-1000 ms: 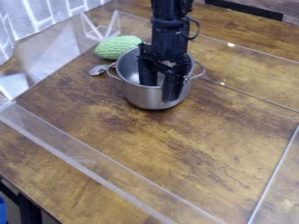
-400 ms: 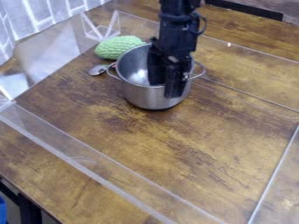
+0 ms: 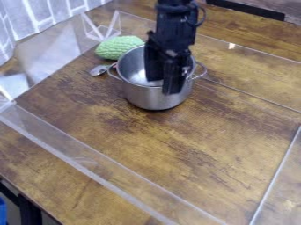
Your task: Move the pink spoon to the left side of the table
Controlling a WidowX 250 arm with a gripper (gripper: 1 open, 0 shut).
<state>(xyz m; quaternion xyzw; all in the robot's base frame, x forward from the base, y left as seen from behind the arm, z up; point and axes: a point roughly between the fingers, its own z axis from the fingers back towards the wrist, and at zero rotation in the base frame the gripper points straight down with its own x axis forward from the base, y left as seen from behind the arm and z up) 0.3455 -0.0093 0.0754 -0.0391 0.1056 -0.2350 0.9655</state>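
Hand (image 3: 172, 81) hangs over the steel pot (image 3: 150, 88), one tip inside, the other outside in front of the near wall, below the rim. How far it is open, or whether it grips anything, cannot be told: the black fingers run together.

Pink spoon: not identifiable. Only a small grey piece (image 3: 100, 69) shows beside the pot's left rim, below the green knitted lump (image 3: 119, 47).

Risks, as judged:
- fingers catching the rim and dragging or tipping the pot
- a slim handle slipping from the grasp

Count: one pot, one lump, one hand, one counter (image 3: 177, 158).
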